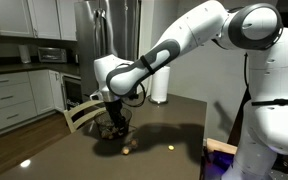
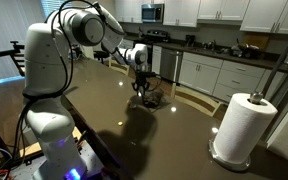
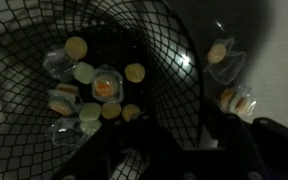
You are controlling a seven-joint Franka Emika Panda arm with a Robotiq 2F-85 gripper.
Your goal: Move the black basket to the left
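The black basket (image 1: 111, 127) is a small round dark wire bowl on the brown table, holding several yellowish-tan round items; it shows in both exterior views (image 2: 150, 98). In the wrist view its mesh (image 3: 104, 60) fills the picture from very close. My gripper (image 1: 115, 113) (image 2: 144, 86) is lowered onto the basket. In the wrist view its dark fingers (image 3: 189, 150) straddle the basket's rim, one inside and one outside, with a gap still between them. The basket rests on the table.
Loose tan pieces lie on the table (image 1: 184, 115) beside the basket (image 1: 127, 151) (image 3: 224, 55). A paper towel roll (image 2: 242, 125) stands near a table edge. A wooden chair (image 1: 82, 115) is at the table's side. Kitchen cabinets stand behind.
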